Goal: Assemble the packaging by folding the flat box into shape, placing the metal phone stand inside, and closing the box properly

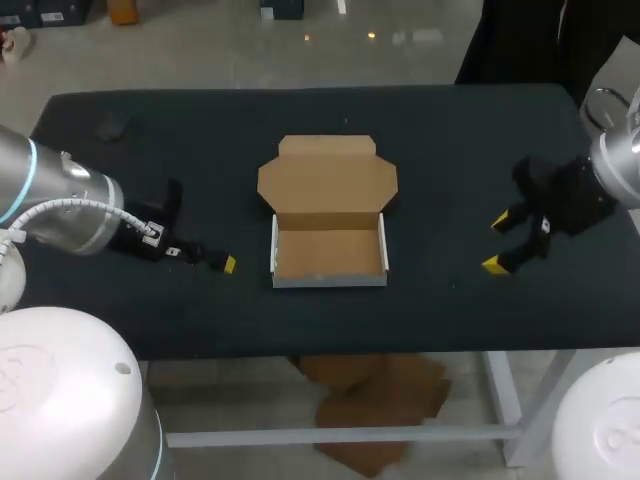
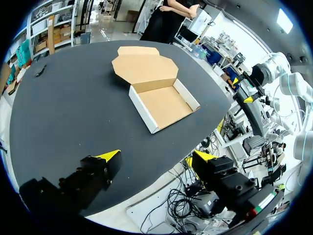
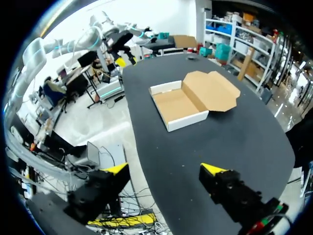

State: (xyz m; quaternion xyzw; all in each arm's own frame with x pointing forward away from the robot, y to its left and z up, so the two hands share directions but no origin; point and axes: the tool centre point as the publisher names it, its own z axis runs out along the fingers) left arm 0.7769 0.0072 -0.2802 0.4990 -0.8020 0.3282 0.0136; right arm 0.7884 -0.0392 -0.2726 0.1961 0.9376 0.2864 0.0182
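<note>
The box [image 1: 328,212] sits in the middle of the desk [image 1: 450,150], folded into a shallow tray with white outer walls and a brown inside. Its lid [image 1: 328,178] is thrown back and juts out over the desk behind the tray, joined along the rear wall. The tray holds nothing, and nothing touches the box.

The left fingers [image 2: 108,156] are spread wide apart near the desk's front edge, to the left of the box and well clear of it. They hold nothing and point towards the box. In the head view only one yellow tip of this pair shows.

The right fingers [image 1: 497,265] are also spread wide and empty. They hang over the right part of the desk, well apart from the box, with both yellow tips pointing towards it.

A small dark thing [image 1: 110,128] lies near the desk's far left corner.
</note>
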